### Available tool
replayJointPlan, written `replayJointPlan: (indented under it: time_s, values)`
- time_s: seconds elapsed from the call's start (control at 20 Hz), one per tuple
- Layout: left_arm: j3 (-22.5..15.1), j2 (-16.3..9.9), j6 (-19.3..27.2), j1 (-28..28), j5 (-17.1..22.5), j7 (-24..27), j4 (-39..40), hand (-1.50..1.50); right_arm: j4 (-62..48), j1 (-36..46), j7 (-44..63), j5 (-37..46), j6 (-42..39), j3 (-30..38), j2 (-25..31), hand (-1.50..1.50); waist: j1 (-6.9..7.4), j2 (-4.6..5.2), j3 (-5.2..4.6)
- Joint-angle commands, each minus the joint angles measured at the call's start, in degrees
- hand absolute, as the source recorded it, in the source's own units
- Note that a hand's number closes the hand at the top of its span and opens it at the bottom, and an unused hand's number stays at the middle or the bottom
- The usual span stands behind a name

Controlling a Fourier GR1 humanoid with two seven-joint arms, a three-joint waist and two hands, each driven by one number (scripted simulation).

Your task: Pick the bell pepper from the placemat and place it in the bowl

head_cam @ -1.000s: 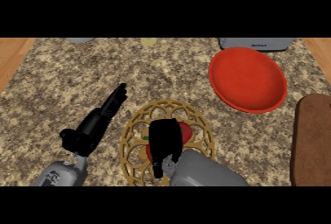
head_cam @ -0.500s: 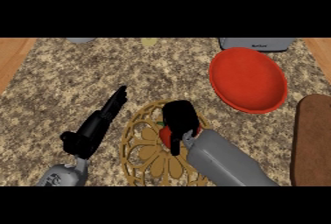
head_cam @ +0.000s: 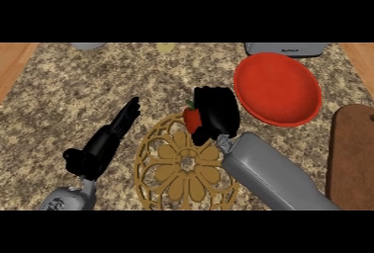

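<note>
Half done: your right hand [head_cam: 216,116] has lifted the bell pepper [head_cam: 191,117], curled round it, off the placemat [head_cam: 182,173] toward the bowl [head_cam: 277,89].

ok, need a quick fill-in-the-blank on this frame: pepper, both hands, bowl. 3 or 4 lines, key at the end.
1. The right hand has its fingers curled round the red ____.
2. The bowl on the counter is coloured ____.
3. The left hand, fingers straight, holds ____.
4. The pepper now hangs over the far edge of the round, openwork ____.

Missing words: bell pepper; red; nothing; placemat.
</note>
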State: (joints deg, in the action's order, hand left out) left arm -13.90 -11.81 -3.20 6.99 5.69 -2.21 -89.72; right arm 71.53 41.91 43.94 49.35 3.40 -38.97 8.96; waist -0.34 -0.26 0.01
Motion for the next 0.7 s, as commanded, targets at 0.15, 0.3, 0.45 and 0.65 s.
replayJointPlan:
  time_s: [0.15,0.3,0.45,0.65]
  values:
    - [1.6,-1.9,-2.1,-1.7,1.0,0.4,-1.3,0.0,11.3,0.1,0.5,0.3,8.8,9.5,1.8,1.5,0.01,0.09,0.01]
    - [-0.1,2.6,1.2,2.0,-2.3,0.4,2.1,0.0,12.9,-2.2,0.0,0.1,8.5,13.1,2.6,1.5,-0.13,0.25,-0.01]
    - [0.9,1.4,-2.1,1.2,-0.4,-1.0,0.1,0.0,8.7,1.5,-2.8,-0.9,5.2,19.1,4.4,1.5,0.4,0.26,-0.02]
    - [2.5,0.3,-3.7,-0.7,-0.9,3.7,3.0,0.0,4.5,-1.0,-3.6,4.9,7.8,19.1,5.8,1.5,0.51,0.33,-0.04]
